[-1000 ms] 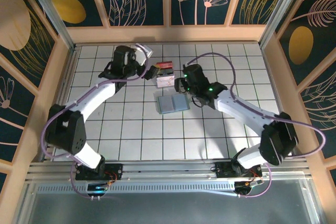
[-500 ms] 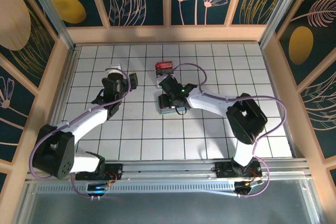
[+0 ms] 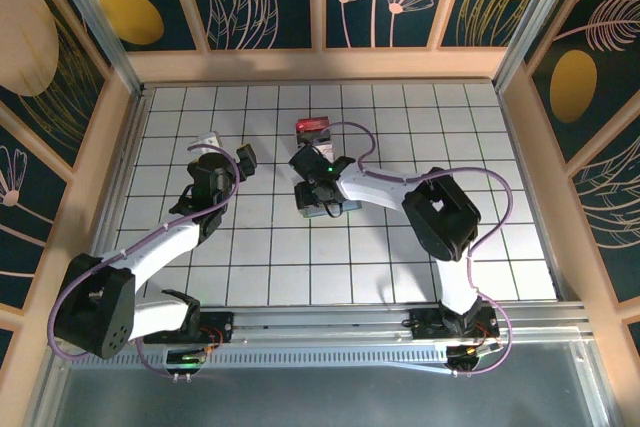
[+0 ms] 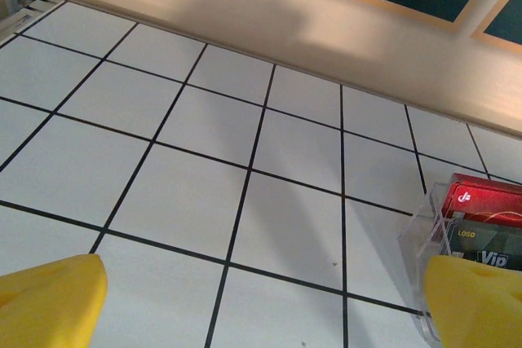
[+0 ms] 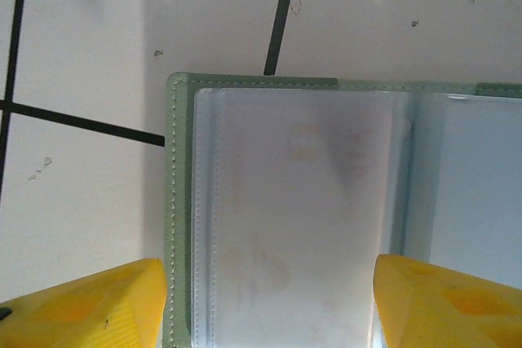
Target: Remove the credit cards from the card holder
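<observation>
From the right wrist we noted the card holder (image 5: pixel 294 201) open mid-table, right gripper (image 5: pixel 269 291) spread astride one page. Left wrist gave us a clear box (image 4: pixel 420 230) holding credit cards (image 4: pixel 485 200); left gripper (image 4: pixel 261 291) spread, empty.

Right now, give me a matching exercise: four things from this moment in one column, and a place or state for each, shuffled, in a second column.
Things
1. left gripper
2. right gripper
3. card holder
4. red card

Places or states
A. lying open on the tiles, sleeves facing up
B. open above bare tiles
C. standing in the clear box
D. open, fingers spanning one page of sleeves

Pairs: 1-B, 2-D, 3-A, 4-C
</observation>
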Controlling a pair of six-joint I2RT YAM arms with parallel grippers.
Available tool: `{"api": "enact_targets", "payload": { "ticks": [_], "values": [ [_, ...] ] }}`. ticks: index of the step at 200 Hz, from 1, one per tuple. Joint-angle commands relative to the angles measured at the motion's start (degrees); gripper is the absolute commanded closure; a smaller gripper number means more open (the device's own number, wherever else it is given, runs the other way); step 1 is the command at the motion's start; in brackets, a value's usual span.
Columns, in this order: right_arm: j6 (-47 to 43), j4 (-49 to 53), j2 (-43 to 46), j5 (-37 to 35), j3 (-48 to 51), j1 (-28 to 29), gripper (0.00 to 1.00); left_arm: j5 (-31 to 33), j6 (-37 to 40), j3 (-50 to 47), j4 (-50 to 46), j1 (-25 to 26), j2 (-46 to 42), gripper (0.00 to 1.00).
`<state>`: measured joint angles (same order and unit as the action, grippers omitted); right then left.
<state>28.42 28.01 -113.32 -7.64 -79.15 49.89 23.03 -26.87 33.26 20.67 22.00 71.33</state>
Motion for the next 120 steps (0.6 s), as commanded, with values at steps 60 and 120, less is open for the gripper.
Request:
{"api": "enact_targets", "payload": {
  "ticks": [60,120],
  "values": [
    [-1.00,3.69,-3.89,-1.92,-2.58,0.91,0.34,0.08,-0.90,0.66,1.98,-0.27,1.93,0.01],
    [-1.09,4.73,-4.78,-2.73,-1.88,1.09,0.46,-0.37,-0.42,1.46,1.76,-0.29,2.59,0.01]
  ]
}}
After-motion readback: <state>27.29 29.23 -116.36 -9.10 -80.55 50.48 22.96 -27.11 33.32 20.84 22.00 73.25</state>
